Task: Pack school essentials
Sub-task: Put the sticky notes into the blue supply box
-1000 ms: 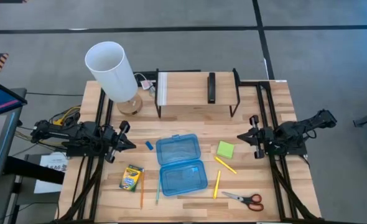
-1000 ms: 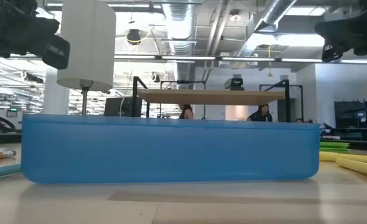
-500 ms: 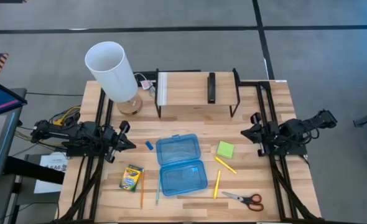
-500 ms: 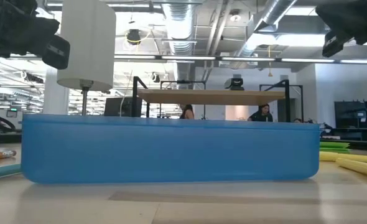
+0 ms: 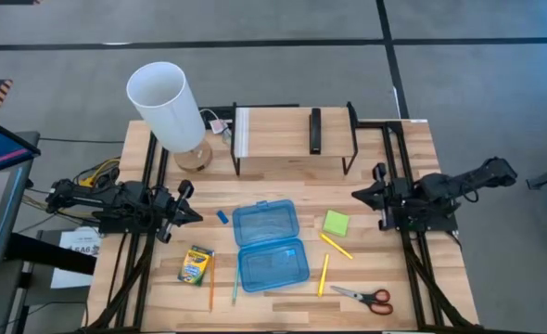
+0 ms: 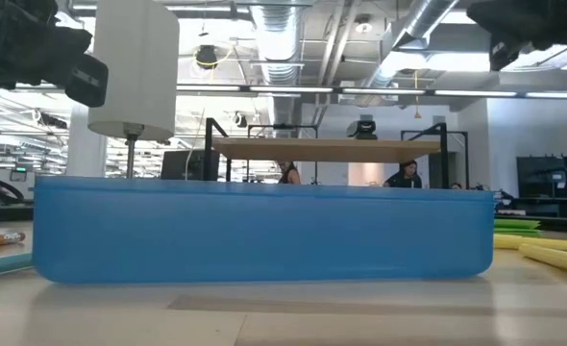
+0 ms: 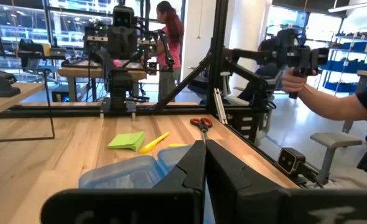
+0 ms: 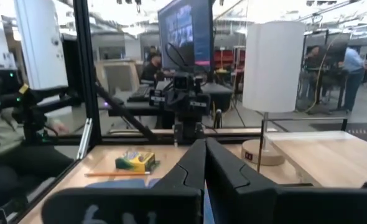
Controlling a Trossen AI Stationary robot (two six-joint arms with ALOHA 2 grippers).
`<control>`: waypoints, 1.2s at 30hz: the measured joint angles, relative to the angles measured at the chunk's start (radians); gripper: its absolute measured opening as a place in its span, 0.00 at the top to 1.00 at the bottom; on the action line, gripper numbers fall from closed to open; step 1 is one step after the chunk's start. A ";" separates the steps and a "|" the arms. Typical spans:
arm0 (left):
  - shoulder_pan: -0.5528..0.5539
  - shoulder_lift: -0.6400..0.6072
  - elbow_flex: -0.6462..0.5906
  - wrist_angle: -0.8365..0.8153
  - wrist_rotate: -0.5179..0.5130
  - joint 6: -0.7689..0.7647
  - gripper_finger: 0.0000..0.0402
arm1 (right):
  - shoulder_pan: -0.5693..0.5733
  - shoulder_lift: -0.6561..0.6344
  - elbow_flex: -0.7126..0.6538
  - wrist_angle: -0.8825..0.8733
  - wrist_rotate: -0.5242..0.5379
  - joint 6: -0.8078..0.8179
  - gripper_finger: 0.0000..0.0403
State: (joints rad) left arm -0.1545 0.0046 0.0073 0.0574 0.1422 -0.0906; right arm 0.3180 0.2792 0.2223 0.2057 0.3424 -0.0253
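Your school essentials lie spread on the bench [image 5: 394,148] around the open blue case [image 5: 270,244]: the lime-green sticky-note pad [image 5: 336,223] is a flat square just right of the case's upper half; two yellow pencils, one [image 5: 337,246] slanting below the pad and one [image 5: 324,274] nearly upright right of the case's lower half; the red-handled scissors [image 5: 363,296] lie closed, lower right of the case, near the bench's front edge; the yellow-green crayon box [image 5: 196,264] lies left of the case's lower half, with one orange pencil [image 5: 211,283] and a thin blue pencil-like stick [image 5: 235,286] between box and case; the tiny blue eraser [image 5: 222,217] sits just off the case's upper left corner.

Behind the case you have one white lamp [image 5: 170,107] to the upper left and one black-framed shelf rack [image 5: 292,139] straight behind, with a dark bar [image 5: 315,131] on it.

The left gripper [image 5: 192,215] waits left of the case, its fingers [image 7: 190,177] pressed together; the right gripper [image 5: 360,196] hangs right of the case, above the sticky-note pad's side, its fingers [image 8: 224,177] likewise pressed together; neither touches anything.
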 joint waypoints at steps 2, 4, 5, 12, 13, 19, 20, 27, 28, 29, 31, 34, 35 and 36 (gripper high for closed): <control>0.000 0.000 0.000 0.000 0.000 0.000 1.00 | 0.000 0.051 0.037 -0.024 0.000 0.016 0.92; 0.000 0.000 0.000 0.000 0.000 0.000 1.00 | 0.000 0.101 0.074 -0.070 0.000 0.041 0.92; 0.000 0.000 0.000 0.000 0.000 0.000 1.00 | 0.000 0.124 0.093 -0.098 0.000 0.053 0.92; 0.000 0.000 0.000 0.000 0.000 0.000 1.00 | 0.001 0.280 0.226 -0.298 0.000 0.144 0.92; 0.000 0.000 0.000 0.000 0.000 0.000 1.00 | 0.001 0.303 0.246 -0.326 0.001 0.159 0.92; 0.000 0.000 0.000 0.000 0.000 0.000 1.00 | 0.001 0.413 0.346 -0.544 0.000 0.298 0.87; 0.000 0.000 0.000 0.000 0.000 0.000 1.00 | 0.001 0.428 0.356 -0.577 0.000 0.318 0.85; 0.000 0.000 0.000 0.001 -0.001 -0.045 1.00 | 0.002 0.528 0.383 -0.724 -0.051 0.456 0.73; 0.000 0.000 0.000 0.003 -0.011 -0.051 1.00 | 0.002 0.547 0.389 -0.749 -0.051 0.465 0.72; 0.000 0.000 0.000 0.009 -0.030 -0.050 1.00 | 0.002 0.566 0.395 -0.770 -0.051 0.471 0.71; 0.000 0.000 0.000 0.028 -0.075 -0.046 1.00 | 0.002 0.603 0.405 -0.795 -0.051 0.478 0.70; 0.000 0.000 0.000 0.082 -0.131 -0.041 1.00 | 0.002 0.655 0.433 -0.812 -0.051 0.478 0.70; 0.000 0.000 0.000 0.101 -0.145 -0.040 1.00 | 0.001 0.674 0.444 -0.819 -0.051 0.479 0.70; 0.000 0.000 0.000 0.112 -0.157 -0.040 1.00 | 0.002 0.694 0.457 -0.830 -0.052 0.482 0.70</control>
State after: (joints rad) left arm -0.1543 0.0044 0.0074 0.1698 -0.0143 -0.1303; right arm 0.3195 0.9729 0.6797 -0.6242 0.2903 0.4568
